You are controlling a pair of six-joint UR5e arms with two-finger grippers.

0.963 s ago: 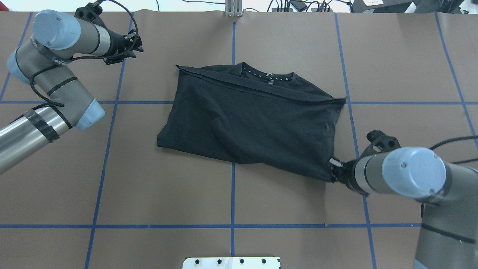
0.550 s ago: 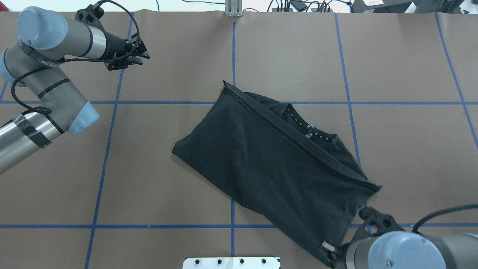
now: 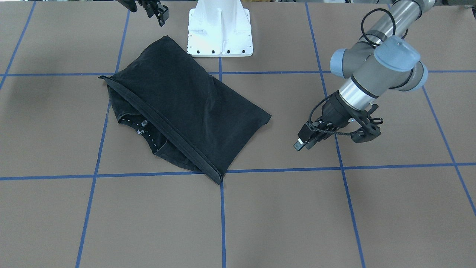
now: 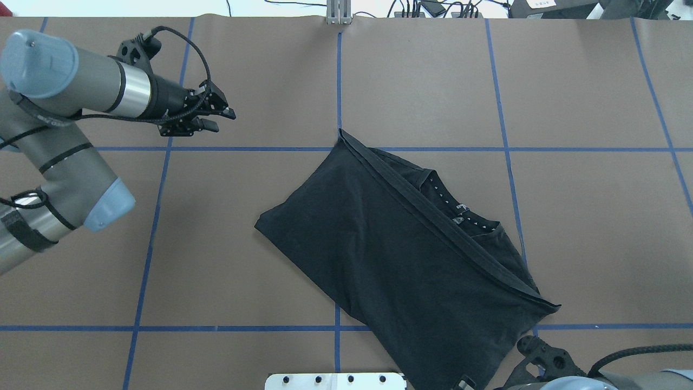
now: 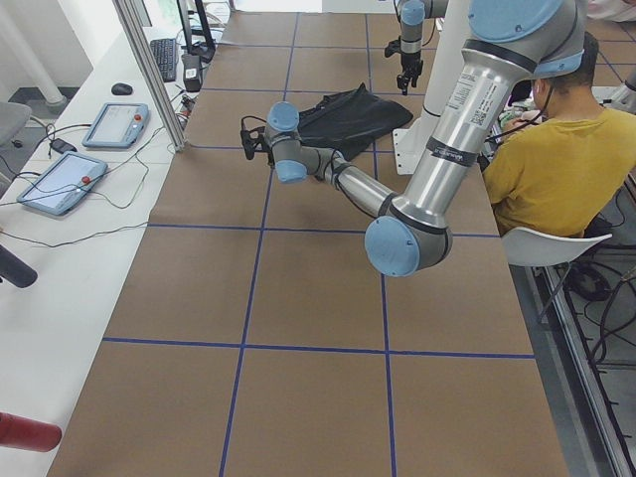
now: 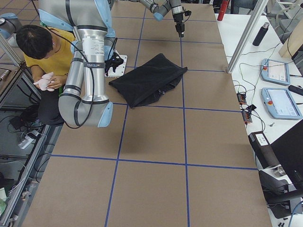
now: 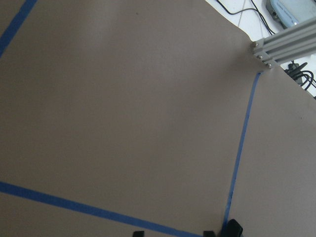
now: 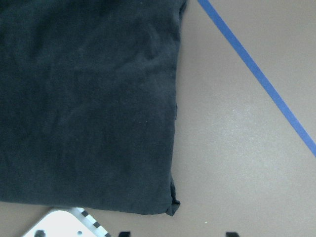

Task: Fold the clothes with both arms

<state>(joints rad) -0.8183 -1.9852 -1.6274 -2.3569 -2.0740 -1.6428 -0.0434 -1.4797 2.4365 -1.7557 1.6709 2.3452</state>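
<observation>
The black T-shirt (image 4: 395,254) lies folded in a slanted rectangle on the brown table, its collar with white dots (image 4: 460,208) peeking out along the far right edge. No logo shows. In the front-facing view my right gripper (image 3: 159,15) hovers just past the shirt's near-base corner (image 3: 167,39), apart from it. The right wrist view shows that corner (image 8: 172,203) lying free above the open right gripper (image 8: 175,234). My left gripper (image 4: 219,119) stands open over bare table well left of the shirt, nothing between its fingers (image 7: 210,233).
The white pedestal base (image 3: 219,33) touches the shirt's near edge. A person in a yellow shirt (image 6: 47,52) sits behind the robot. Tablets and cables (image 6: 279,101) lie on the side bench beyond the table's far edge. Blue tape lines grid the table.
My right gripper dragged the shirt's corner toward the base, swinging the shirt diagonal, then let it go. The left arm swung its gripper down and right toward the shirt.
</observation>
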